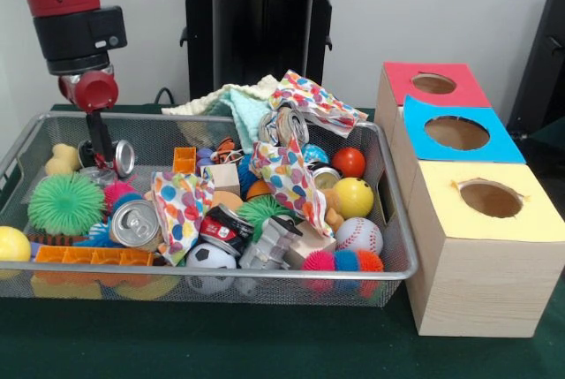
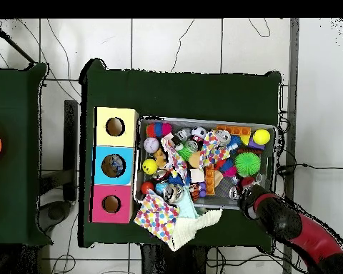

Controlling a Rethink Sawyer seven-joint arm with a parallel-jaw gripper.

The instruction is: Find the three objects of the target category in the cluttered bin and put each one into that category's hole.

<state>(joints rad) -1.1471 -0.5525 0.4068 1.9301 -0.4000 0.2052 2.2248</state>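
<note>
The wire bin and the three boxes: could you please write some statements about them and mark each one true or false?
1. The hand is down inside the wire bin, at the end far from the boxes. True.
2. The yellow box has a square hole. False: its hole is round.
3. The blue box stands between the red box and the yellow one. True.
4. The white baseball lies outside the bin. False: it lies inside, near the corner beside the yellow box.
5. A polka-dot cloth hangs over the bin's rim. True.
</note>
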